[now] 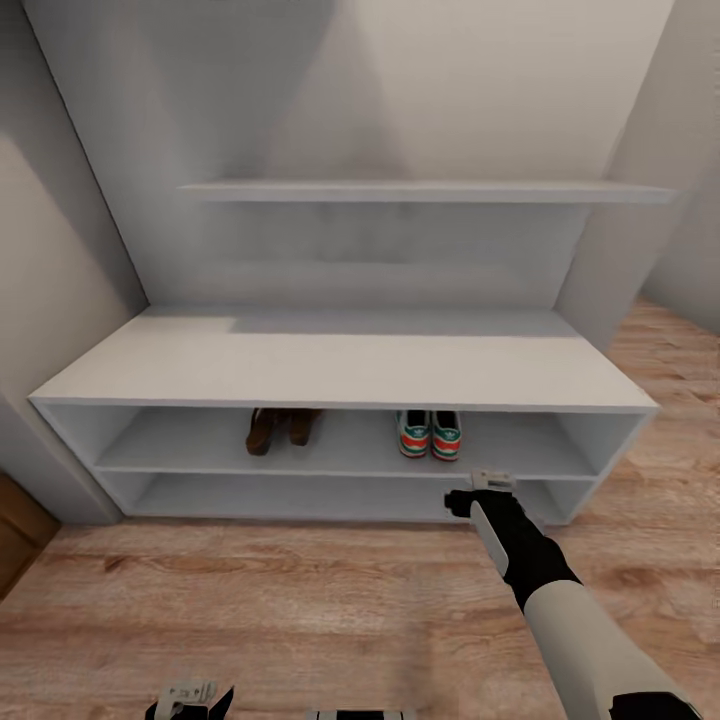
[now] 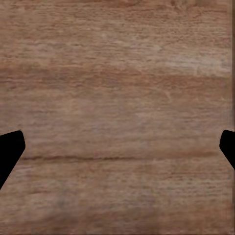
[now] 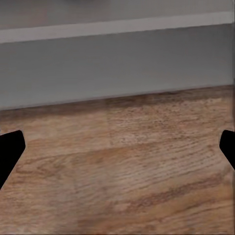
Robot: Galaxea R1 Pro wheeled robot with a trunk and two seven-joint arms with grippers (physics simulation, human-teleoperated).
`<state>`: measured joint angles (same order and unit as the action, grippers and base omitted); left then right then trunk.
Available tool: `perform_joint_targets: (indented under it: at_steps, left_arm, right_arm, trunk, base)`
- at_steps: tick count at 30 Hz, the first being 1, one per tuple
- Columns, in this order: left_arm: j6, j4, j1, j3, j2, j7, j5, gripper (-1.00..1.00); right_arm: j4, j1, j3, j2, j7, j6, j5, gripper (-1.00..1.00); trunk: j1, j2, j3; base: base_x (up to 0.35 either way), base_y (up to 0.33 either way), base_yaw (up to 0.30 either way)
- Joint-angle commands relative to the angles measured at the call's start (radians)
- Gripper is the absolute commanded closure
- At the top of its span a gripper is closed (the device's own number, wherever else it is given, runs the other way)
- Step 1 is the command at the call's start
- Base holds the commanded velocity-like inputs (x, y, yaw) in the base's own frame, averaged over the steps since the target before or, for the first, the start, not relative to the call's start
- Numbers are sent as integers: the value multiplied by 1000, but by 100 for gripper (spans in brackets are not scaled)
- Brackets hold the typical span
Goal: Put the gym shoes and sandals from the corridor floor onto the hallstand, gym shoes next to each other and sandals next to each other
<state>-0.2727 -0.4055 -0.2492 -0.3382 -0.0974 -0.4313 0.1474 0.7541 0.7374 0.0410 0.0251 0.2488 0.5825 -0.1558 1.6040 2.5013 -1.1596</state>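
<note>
A: Both pairs up on the low wide light-grey open shoe rack [image 1: 340, 360], upper tier, centre of the head view. Slim brown leather sandals [image 1: 281, 429] left of middle, white sneakers with green stripes and red-orange heel patches [image 1: 430, 433] right of middle. Each pair side by side, touching or nearly so; the two pairs well apart.

B: Nothing of the task left on the light brown wood-plank corridor floor [image 1: 300, 600], judging by what shows. And the hands?

A: Right hand [image 1: 478, 492] low, at the lower right of centre, just in front of the bottom shelf edge and below the sneakers. Fingers [image 3: 11, 152] spread wide in its wrist view, gripping nothing, only planks and the grey base of the rack ahead. Left hand [image 1: 190, 698] at the bottom edge of the head view; its fingers [image 2: 10, 152] likewise parted over bare floor, holding nothing.

B: Step in hand, then?

A: Probably a clean retreat. Best done by drawing the right arm straight back and away from the shelf, keeping low and clear of the shelf lip, so as not to nudge the sneakers out of line.

B: Orientation of the shoes?

A: Long axes running front to back, into the rack. Sneakers heel-out, red-orange patches facing the camera, toes towards the wall. Sandals along the same line; which end faces out, hard to say in the shadow.
</note>
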Motion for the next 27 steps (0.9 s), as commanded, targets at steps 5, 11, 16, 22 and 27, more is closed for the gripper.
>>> perform_joint_targets:
  at_steps: [5,11,16,22,27]
  left_arm:
    - [-5,1,-1,-9,1,-5,10,-100]
    - [-6,-2,-1,-10,-1,-4,9,-100]
    - [-6,-1,-1,-10,-9,-1,9,-100]
    - [-7,-1,-1,-11,-17,32,7,-100]
    - [-8,1,-1,-10,-17,58,6,-100]
  right_arm:
    - [-2,0,5,-1,9,3,-10,-100]
    - [-13,-1,5,-2,9,-3,-10,-100]
    - [-97,-2,5,-2,9,-75,-10,-100]
    - [-308,-3,6,-3,7,-329,-5,-100]
    - [-464,-3,8,-4,6,-512,-2,-100]
  trunk:
    - [-1,0,-1]
    - [-1,0,-1]
    - [-1,0,-1]
    - [-1,0,-1]
    - [-1,0,-1]
  base:
    - [-334,0,0]
    - [-335,0,0]
    - [-335,0,0]
    - [-228,0,0]
    - [-34,0,0]
